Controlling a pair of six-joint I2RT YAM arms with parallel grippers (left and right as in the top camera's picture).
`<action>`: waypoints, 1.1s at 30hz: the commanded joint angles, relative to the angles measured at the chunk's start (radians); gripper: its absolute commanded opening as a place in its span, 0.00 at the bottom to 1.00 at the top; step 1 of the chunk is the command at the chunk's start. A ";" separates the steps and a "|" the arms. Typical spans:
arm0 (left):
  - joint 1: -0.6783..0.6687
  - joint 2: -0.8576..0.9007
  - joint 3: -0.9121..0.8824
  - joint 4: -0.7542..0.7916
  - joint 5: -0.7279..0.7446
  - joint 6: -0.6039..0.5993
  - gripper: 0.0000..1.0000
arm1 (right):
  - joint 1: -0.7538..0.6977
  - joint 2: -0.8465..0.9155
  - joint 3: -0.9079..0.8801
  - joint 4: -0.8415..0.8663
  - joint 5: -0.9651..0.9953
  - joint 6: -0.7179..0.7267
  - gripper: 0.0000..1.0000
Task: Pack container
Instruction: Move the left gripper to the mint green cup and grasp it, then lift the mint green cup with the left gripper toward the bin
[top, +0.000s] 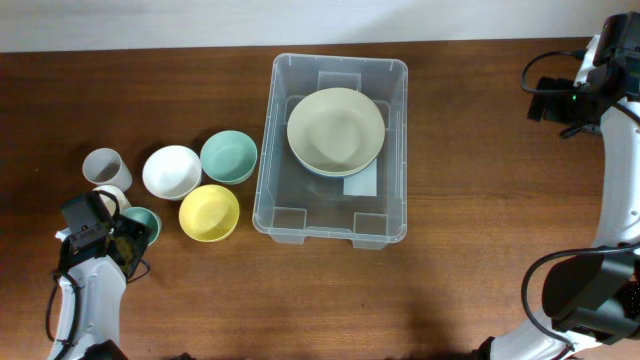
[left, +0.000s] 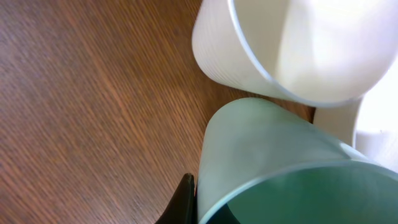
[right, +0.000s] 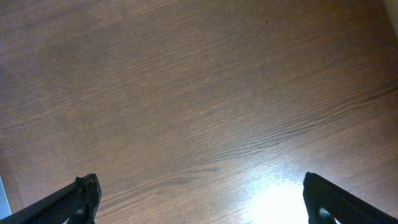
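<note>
Barely started: one pale bowl (top: 335, 130) in the container (top: 395, 75) mid-counter; white bowl (top: 172, 171), teal bowl (top: 229, 156), yellow bowl (top: 209, 212), grey cup (top: 106, 165) unpacked. Left jaws at green cup (left: 267, 155), grip unclear; right jaws wide, empty.

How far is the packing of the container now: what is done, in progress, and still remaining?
Done: one large pale bowl lies inside the container. In hand: the left gripper is at the teal cup; grip unclear. Left: the white bowl, teal bowl, yellow bowl, grey cup and cream cup stand outside on the table. The right gripper is open over bare wood.
</note>
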 joint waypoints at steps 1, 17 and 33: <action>0.004 -0.004 0.021 0.000 0.066 0.002 0.01 | -0.005 -0.013 0.014 0.000 -0.006 0.011 0.99; 0.004 -0.435 0.128 -0.161 0.156 0.002 0.01 | -0.005 -0.013 0.014 0.000 -0.006 0.011 0.99; -0.393 -0.370 0.385 0.000 0.286 0.184 0.01 | -0.005 -0.013 0.014 0.000 -0.006 0.011 0.99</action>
